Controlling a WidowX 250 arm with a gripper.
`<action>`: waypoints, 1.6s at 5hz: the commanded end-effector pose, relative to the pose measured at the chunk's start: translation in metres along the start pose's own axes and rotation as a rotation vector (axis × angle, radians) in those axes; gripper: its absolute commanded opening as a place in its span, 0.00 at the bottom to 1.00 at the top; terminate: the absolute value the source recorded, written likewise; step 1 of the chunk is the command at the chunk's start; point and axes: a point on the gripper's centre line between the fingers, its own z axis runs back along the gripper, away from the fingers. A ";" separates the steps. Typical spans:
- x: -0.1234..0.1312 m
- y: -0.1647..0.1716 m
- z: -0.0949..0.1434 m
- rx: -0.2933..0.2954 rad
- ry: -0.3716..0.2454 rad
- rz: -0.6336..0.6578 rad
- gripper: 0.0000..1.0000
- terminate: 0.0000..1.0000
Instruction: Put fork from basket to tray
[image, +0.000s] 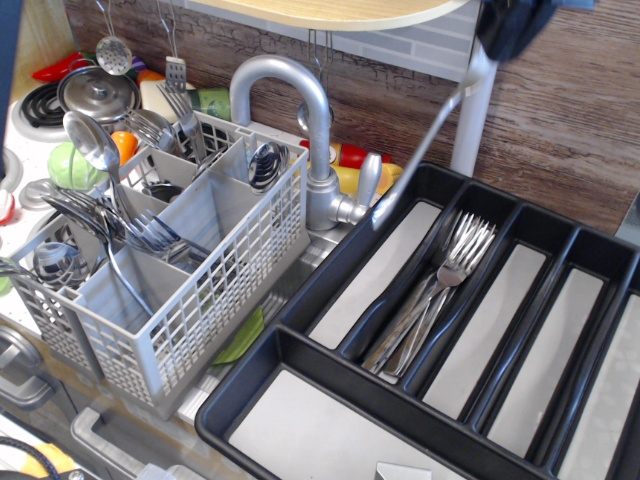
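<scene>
My gripper (503, 35) is a dark shape at the top right edge, mostly cut off, above the far side of the tray. It is shut on the fork (425, 148), which hangs slanted down to the left, blurred, with its low end just over the tray's far left rim. The black tray (300, 322) fills the lower right; several forks (440, 275) lie in its second long compartment. The light grey basket (200, 300) stands at the left, with forks (152, 234) and spoons (265, 160) in it.
A chrome faucet (300, 100) rises between basket and tray. A white post (478, 115) stands behind the tray, close to the hanging fork. A large spoon (88, 140) sticks up from the basket. A pot lid (95, 90) and stove rings are at the far left.
</scene>
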 end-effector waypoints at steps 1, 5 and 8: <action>-0.005 0.010 -0.019 -0.176 0.009 0.076 0.00 0.00; -0.003 0.019 -0.030 -0.273 0.112 0.114 1.00 0.00; -0.003 0.019 -0.030 -0.273 0.112 0.114 1.00 0.00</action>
